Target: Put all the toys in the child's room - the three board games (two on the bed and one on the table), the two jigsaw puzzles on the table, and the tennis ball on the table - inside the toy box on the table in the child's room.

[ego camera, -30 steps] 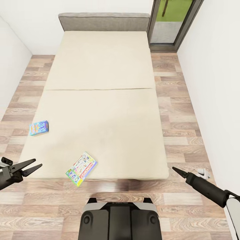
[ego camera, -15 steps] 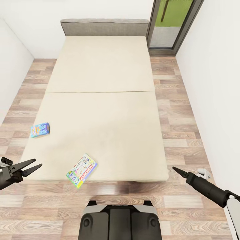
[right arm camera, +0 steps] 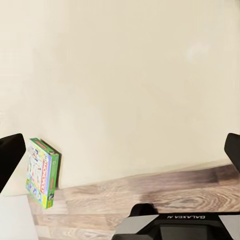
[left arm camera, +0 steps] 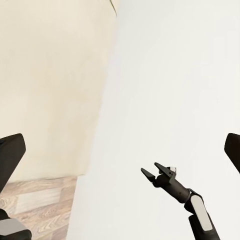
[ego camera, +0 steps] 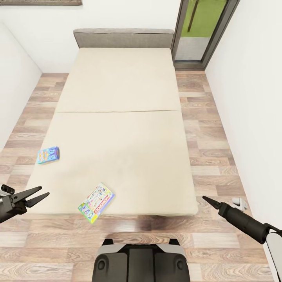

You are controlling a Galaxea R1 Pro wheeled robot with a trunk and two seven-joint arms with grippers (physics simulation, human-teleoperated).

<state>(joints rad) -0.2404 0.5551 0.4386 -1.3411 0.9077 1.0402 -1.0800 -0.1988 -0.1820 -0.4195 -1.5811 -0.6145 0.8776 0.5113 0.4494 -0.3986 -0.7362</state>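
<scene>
The bed (ego camera: 121,129) has a plain beige mattress and a grey headboard. Two board games lie on it: a white-red-green Monopoly box (ego camera: 96,203) at the near edge, left of centre, and a smaller blue box (ego camera: 48,154) by the left edge. The Monopoly box (right arm camera: 42,172) also appears in the right wrist view, at the mattress edge. My left gripper (ego camera: 44,191) hovers open over the bed's near left corner. My right gripper (ego camera: 204,199) hangs open beyond the near right corner, its fingers (left arm camera: 157,171) spread in the left wrist view. Neither holds anything.
White walls close in on both sides, with strips of wood-plank floor (ego camera: 203,129) between them and the bed. A tall grey-framed window (ego camera: 199,27) stands at the back right. The small white piece near the right gripper is part of my arm. My base (ego camera: 141,260) faces the bed's foot.
The whole picture has shifted: the bed sits slightly lower and a frame edge shows on the back wall, so the camera moved. Both grippers hold the same pose.
</scene>
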